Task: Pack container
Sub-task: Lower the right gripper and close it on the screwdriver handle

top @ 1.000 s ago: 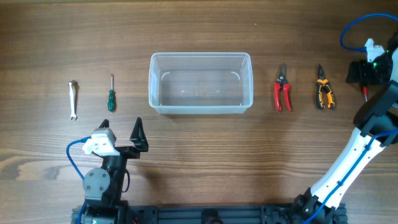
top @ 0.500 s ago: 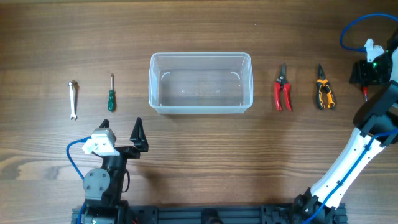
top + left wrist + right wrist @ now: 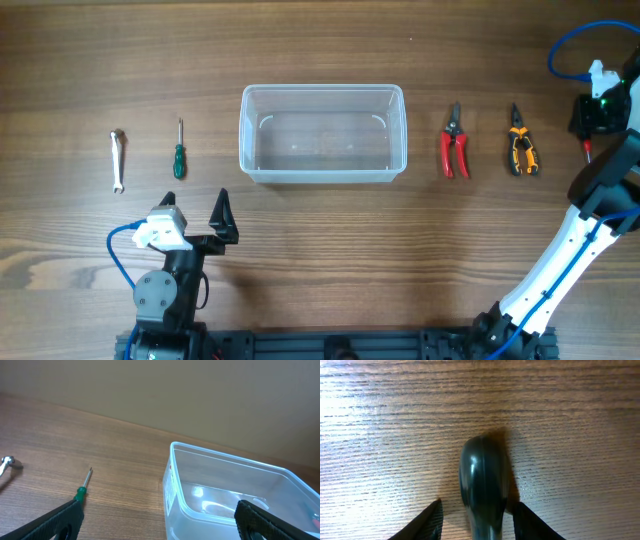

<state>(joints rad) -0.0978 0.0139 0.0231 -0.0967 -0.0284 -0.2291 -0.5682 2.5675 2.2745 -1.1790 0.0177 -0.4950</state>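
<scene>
The clear plastic container [image 3: 322,174] sits at the centre of the wood-grain tabletop [image 3: 320,250], its open top facing up and its bare floor showing through. Hand tools lie in a row on either side of it. A silver wrench [image 3: 117,160] and a green-handled screwdriver [image 3: 178,155] lie well apart from it on the left. Red-handled cutters [image 3: 455,145] and orange-and-black pliers [image 3: 520,145] lie on the right. None of them touches the tub. The left fingers [image 3: 55,522] stand wide open and hold nothing, on the near side of the tabletop between the screwdriver and the container's near left corner, both of which show in the left wrist view. At the far right edge, beyond the pliers, the right fingers [image 3: 422,522] point down at the tabletop and flank a dark rounded handle [image 3: 482,485] lying on the wood. They are parted rather than clamped, with a strip of wood showing between one finger and the handle. Whether the other finger touches it cannot be told. From overhead, a thin reddish sliver [image 3: 587,150] pokes out just below that arm's wrist.
</scene>
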